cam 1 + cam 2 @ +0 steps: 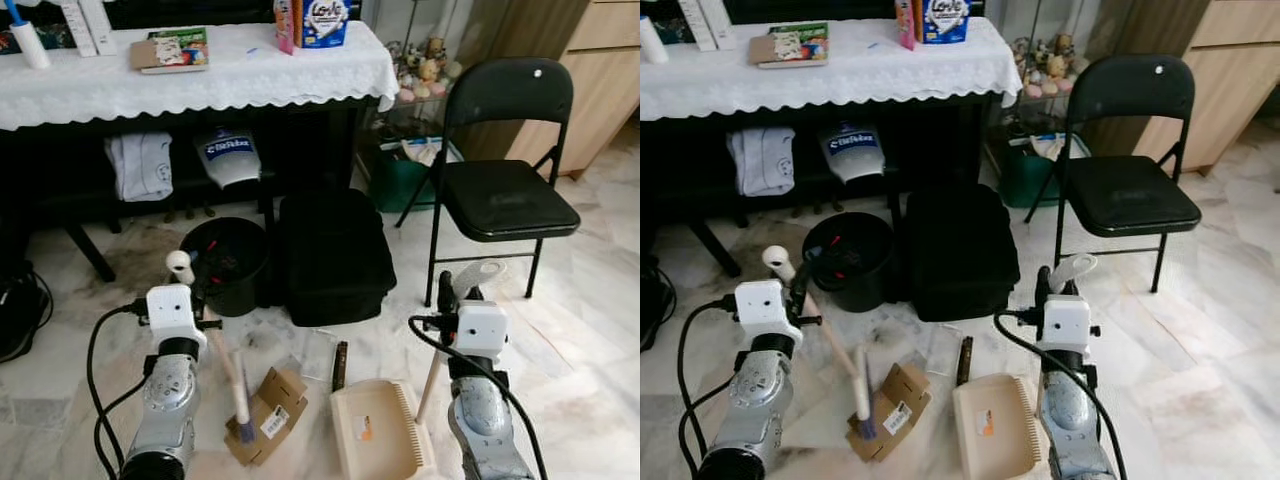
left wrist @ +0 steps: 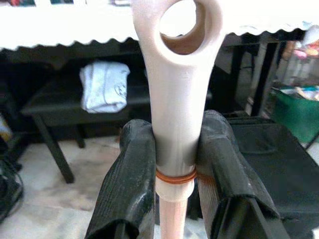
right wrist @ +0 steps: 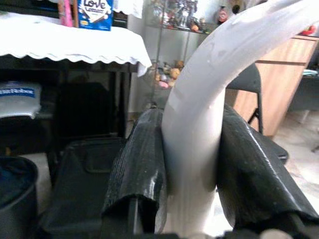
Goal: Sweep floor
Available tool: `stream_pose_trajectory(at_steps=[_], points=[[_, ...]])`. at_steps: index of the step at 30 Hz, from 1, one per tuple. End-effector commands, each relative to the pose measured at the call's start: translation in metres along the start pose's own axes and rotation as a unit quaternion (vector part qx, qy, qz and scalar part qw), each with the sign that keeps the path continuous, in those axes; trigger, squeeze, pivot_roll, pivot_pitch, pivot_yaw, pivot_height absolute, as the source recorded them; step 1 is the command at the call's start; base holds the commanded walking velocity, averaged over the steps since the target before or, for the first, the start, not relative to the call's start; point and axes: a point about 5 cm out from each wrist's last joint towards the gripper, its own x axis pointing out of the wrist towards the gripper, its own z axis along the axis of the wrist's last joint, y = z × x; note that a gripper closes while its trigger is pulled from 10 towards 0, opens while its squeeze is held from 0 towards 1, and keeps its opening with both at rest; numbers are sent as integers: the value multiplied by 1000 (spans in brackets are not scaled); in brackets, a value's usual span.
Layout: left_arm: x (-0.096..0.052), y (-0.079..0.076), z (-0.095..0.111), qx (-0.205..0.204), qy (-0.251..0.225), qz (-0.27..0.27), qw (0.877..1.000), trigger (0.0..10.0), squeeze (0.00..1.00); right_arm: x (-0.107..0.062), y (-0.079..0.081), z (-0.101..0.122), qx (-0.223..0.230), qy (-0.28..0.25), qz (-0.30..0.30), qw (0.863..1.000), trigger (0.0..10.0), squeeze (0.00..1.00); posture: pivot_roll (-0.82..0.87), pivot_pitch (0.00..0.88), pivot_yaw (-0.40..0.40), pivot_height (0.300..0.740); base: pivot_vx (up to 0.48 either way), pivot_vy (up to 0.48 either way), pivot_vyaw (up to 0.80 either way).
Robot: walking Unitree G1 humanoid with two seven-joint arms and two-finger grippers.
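Two tools are in hand — the left pincer (image 2: pixel 172 164) is clenched on the broom handle (image 2: pixel 174 89) just below its hanging loop, and the right pincer (image 3: pixel 192 164) is clamped round the curved grip of the dustpan handle (image 3: pixel 209 89). Down on the marble floor (image 1: pixel 560 350), the broom head (image 1: pixel 244 425) rests on a scrap of cardboard (image 1: pixel 270 410), just beside the beige dustpan (image 1: pixel 375 430). Both look light, stiff plastic and wood; smooth handles could twist, so a firm hold near the top suits — the cardboard should slide easily.
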Motion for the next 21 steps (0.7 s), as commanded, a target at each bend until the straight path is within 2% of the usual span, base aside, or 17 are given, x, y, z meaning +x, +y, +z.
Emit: stream_pose_trajectory(at_steps=[1, 9, 13, 21], points=[[6, 4, 9, 7, -30, 12, 999, 10000, 59, -1, -3, 5, -2, -12, -2, 1000, 10000, 0, -57, 147, -44, 740, 0, 0, 0], [6, 2, 6, 5, -26, 11, 1000, 10000, 59, -5, -4, 4, -5, -9, -4, 1000, 10000, 0, -65, 165, -47, 740, 0, 0, 0], [5, -4, 7, -10, -27, -9, 1000, 10000, 43, -3, -2, 6, -2, -9, 0, 1000, 10000, 0, -61, 170, -53, 740, 0, 0, 0], [3, -9, 6, -16, -26, -22, 999, 10000, 35, -1, 0, 7, -1, -9, 2, 1000, 10000, 0, -61, 160, -49, 740, 0, 0, 0]])
